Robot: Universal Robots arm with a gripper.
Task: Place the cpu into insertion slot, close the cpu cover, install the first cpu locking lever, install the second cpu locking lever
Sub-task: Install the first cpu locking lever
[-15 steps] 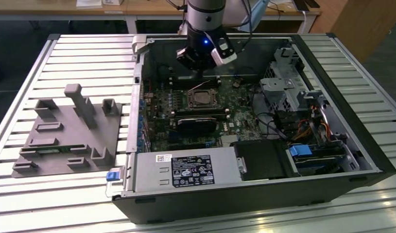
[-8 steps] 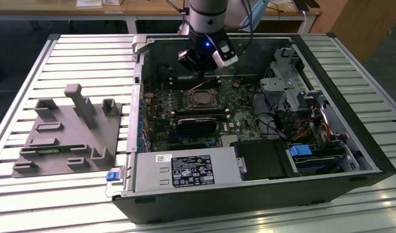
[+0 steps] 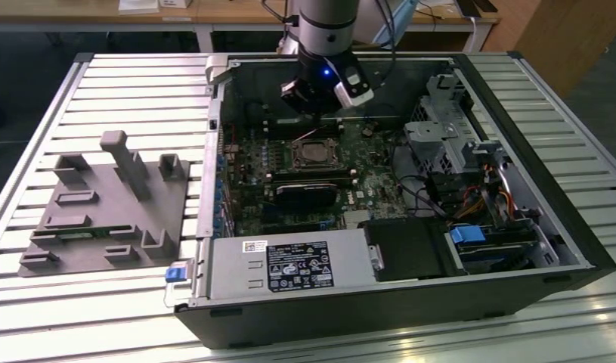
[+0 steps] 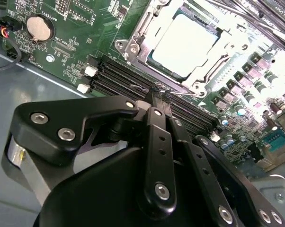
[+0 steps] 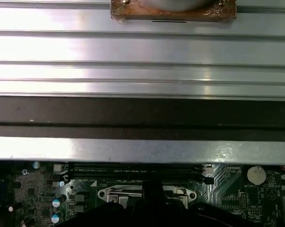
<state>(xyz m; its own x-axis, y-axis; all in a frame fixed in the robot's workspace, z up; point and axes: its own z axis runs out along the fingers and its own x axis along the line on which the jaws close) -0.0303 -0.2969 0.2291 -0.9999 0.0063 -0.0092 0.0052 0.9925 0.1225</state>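
The cpu (image 4: 185, 42) lies pale and flat in the insertion slot (image 3: 313, 156) on the green board. The silvery cpu cover (image 4: 133, 45) lies down around it, framing its face. I cannot make out how the locking levers stand. My gripper (image 4: 156, 93) hangs just above the board beside the socket, over the long black memory slots (image 4: 119, 75), with its fingers pressed together and nothing between them. In the exterior view the gripper (image 3: 316, 112) is just beyond the socket, toward the case's back wall. In the first wrist view the socket (image 5: 109, 194) shows beside the dark gripper body.
The open computer case (image 3: 388, 302) lies on a slatted metal table (image 3: 136, 83). A black heatsink block (image 3: 305, 193) sits beside the socket. Drive cages and cables (image 3: 459, 151) fill the exterior view's right. A grey fixture (image 3: 106, 204) stands on the table's left. A coin battery (image 4: 40, 28) sits on the board.
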